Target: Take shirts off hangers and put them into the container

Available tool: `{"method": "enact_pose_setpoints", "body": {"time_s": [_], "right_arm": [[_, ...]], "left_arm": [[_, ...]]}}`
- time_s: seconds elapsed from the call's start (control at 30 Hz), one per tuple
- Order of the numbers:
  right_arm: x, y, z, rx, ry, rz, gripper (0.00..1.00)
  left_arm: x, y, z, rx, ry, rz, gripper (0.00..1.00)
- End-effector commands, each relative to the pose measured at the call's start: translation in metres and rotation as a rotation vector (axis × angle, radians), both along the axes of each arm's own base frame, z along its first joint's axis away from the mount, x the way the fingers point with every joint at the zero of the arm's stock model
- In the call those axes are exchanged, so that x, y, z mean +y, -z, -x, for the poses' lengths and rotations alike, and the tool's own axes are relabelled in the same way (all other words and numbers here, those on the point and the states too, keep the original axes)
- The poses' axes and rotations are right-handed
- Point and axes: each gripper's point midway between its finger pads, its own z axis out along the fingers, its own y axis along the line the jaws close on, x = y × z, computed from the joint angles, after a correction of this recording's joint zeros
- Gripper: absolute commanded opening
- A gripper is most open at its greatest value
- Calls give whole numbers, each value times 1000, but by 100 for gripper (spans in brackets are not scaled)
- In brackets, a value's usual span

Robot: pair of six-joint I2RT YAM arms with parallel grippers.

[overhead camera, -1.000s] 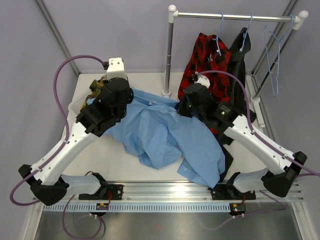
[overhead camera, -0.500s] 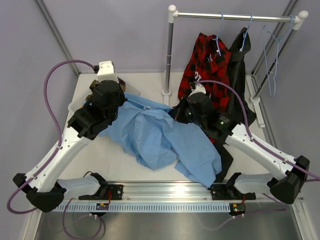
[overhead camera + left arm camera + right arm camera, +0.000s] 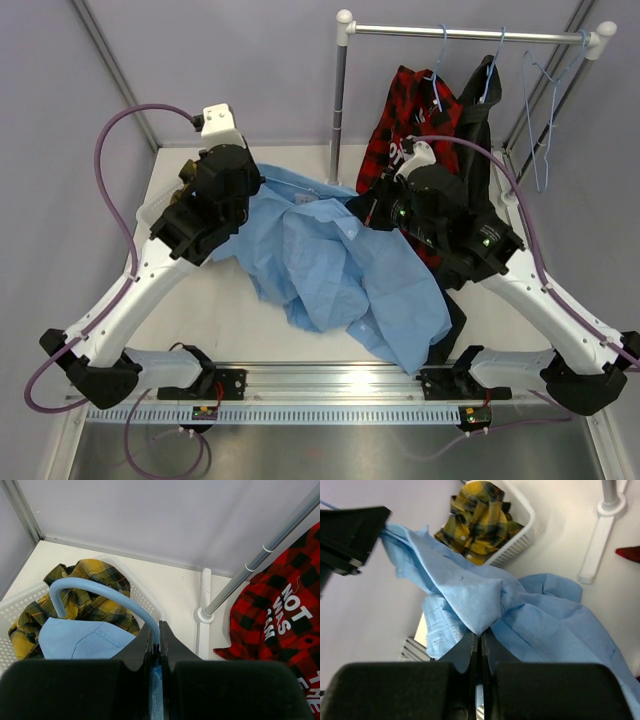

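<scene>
The light blue shirt (image 3: 330, 270) is stretched between both arms and trails over the table. My left gripper (image 3: 159, 630) is shut on the hook of a pale-blue hanger (image 3: 100, 590), with blue cloth (image 3: 80, 637) beside the jaws. It hovers by the container (image 3: 20, 605), which holds the yellow-and-black plaid shirt (image 3: 90, 595). My right gripper (image 3: 479, 635) is shut on a fold of the blue shirt (image 3: 470, 590), right of the left gripper (image 3: 250, 190). The red-and-black plaid shirt (image 3: 410, 120) and the black shirt (image 3: 480, 130) hang on hangers.
The white-capped metal rail (image 3: 470, 33) stands at the back right, its post foot (image 3: 205, 614) on the table near the container. An empty hanger (image 3: 545, 130) hangs at the rail's right end. Grey walls close in the back and sides.
My right arm has risen and moved back towards the rail, drawing the blue shirt with it. The left arm swung left, then back a little, still holding the hanger.
</scene>
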Motion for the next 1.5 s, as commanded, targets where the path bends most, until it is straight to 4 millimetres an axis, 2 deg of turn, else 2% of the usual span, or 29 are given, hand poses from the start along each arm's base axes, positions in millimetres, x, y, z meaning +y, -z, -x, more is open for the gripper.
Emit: {"method": "enact_pose_setpoints", "body": {"time_s": [0.0, 0.1, 0.23, 0.27, 0.33, 0.37, 0.43, 0.53, 0.63, 0.73, 0.8, 0.83, 0.87, 0.9, 0.97, 1.1, 1.23, 1.33, 1.4, 1.47], "right_arm": [[-18, 29, -2, 37, 62, 94, 0], [-45, 52, -8, 57, 183, 188, 0], [-65, 68, -11, 58, 262, 251, 0], [-69, 83, -12, 67, 276, 280, 0], [-68, 85, -12, 55, 276, 251, 0], [-63, 97, -9, 77, 247, 254, 1], [-57, 104, -9, 96, 222, 247, 3], [-60, 114, -15, 137, 225, 282, 2], [-75, 110, -28, 153, 247, 265, 0], [-95, 88, -39, 117, 261, 238, 0], [-106, 80, -43, 111, 276, 266, 0], [-109, 71, -43, 104, 281, 273, 0], [-111, 68, -43, 94, 279, 290, 0], [-112, 66, -44, 96, 281, 296, 0], [-111, 57, -44, 78, 274, 280, 0], [-117, 61, -48, 108, 270, 277, 0], [-117, 47, -42, 100, 203, 249, 0], [-111, 38, -34, 94, 109, 233, 0], [-102, 35, -30, 85, 43, 203, 0], [-91, 40, -26, 95, -38, 175, 0]], "left_arm": [[20, -41, -2, -114, -105, 78, 0], [27, -43, 3, -122, -120, 69, 0], [40, -45, 8, -136, -154, 56, 0], [41, -46, 9, -142, -152, 67, 0], [42, -47, 11, -148, -142, 89, 0], [41, -47, 11, -148, -132, 94, 0], [34, -49, 13, -158, -76, 112, 0], [23, -49, 17, -162, 13, 96, 0], [18, -44, 25, -172, 88, 73, 0], [28, -32, 35, -171, 89, 23, 0], [37, -20, 40, -156, 70, -20, 0], [38, -18, 41, -153, 69, -27, 0], [39, -11, 42, -144, 68, -35, 0], [41, -13, 45, -151, 73, -38, 0], [42, -10, 46, -147, 74, -47, 0], [47, -4, 45, -134, 48, -82, 0], [59, 6, 43, -107, -8, -141, 0], [65, 12, 42, -97, -32, -138, 0], [63, 10, 42, -106, -20, -102, 0], [60, 3, 44, -127, 0, -68, 0]]}}
